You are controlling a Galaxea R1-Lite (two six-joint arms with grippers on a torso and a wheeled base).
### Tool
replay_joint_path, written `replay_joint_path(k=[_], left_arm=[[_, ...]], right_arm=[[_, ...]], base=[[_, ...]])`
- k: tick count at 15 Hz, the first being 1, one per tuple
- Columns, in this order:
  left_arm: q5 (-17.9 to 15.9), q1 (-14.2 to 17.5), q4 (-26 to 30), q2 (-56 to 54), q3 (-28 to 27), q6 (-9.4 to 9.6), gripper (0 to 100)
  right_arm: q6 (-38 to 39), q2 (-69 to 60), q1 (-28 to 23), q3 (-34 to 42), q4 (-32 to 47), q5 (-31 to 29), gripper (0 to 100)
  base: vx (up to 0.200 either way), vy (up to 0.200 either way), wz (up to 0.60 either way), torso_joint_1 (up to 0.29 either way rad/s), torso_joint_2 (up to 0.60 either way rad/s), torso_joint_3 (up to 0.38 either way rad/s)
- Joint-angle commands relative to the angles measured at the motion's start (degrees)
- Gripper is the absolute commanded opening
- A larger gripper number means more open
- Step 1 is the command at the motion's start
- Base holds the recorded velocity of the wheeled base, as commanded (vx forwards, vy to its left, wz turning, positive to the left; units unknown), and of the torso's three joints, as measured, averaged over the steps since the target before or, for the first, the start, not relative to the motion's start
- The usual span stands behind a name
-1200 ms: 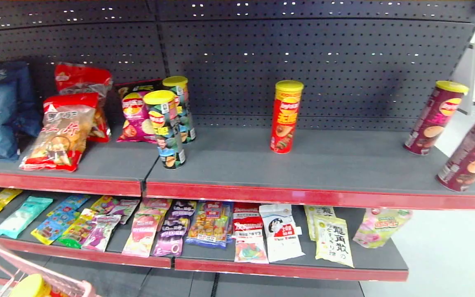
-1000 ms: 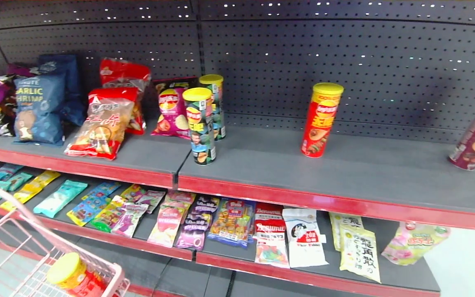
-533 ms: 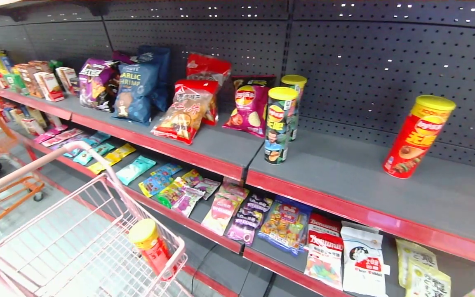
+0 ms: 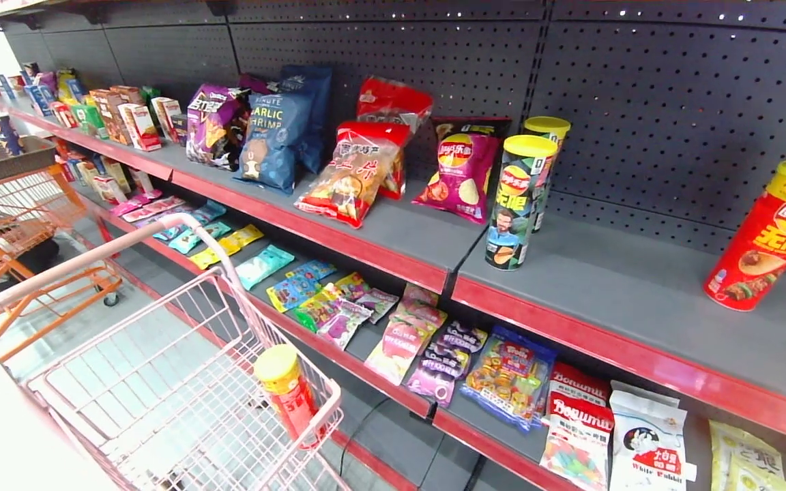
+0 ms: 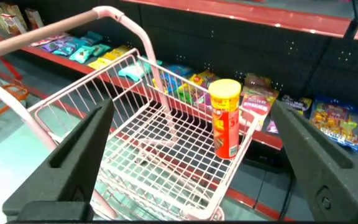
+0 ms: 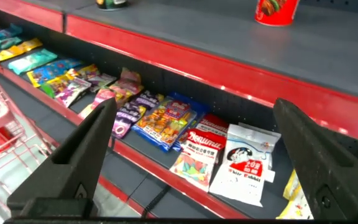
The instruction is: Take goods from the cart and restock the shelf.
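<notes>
A pink wire cart (image 4: 161,382) stands in front of the shelf at lower left. In its far corner a red chip can with a yellow lid (image 4: 288,392) stands upright. In the left wrist view my left gripper (image 5: 192,109) hangs open over the cart (image 5: 135,143), its fingers apart on either side of the can (image 5: 225,118), which is farther off. My right gripper (image 6: 194,106) is open and holds nothing, facing the lower shelf's snack packets (image 6: 166,121). The upper grey shelf (image 4: 638,293) carries a matching red can (image 4: 768,239).
Two dark patterned cans (image 4: 516,201) and several snack bags (image 4: 359,170) stand on the upper shelf to the left. Bare shelf board (image 4: 604,273) lies between the dark cans and the red can. An orange cart (image 4: 18,204) is parked at far left.
The head camera has swung to the left, bringing the pink cart and its can fully into view and the purple cans out. The goods themselves have not moved.
</notes>
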Motion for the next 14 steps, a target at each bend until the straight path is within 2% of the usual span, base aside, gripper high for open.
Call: replay_joint_path(k=[1,7,14], left_arm=[[0.01,0.04,-0.03,0.0,0.01,-0.09,100],[0.01,0.04,-0.03,0.0,0.01,0.0,100],[-0.08,0.04,-0.03,0.0,0.01,0.0,100]], right_arm=[[0.0,0.07,0.04,0.0,-0.01,0.07,100],[0.0,0.07,0.04,0.0,-0.01,-0.02,100],[0.0,0.07,0.04,0.0,-0.01,-0.02,100]], base=[[0.0,0.0,0.0,-0.144,0.36,0.198],[0.0,0.0,0.0,-0.147,0.38,0.228],[0.0,0.0,0.0,-0.198,0.53,0.331]])
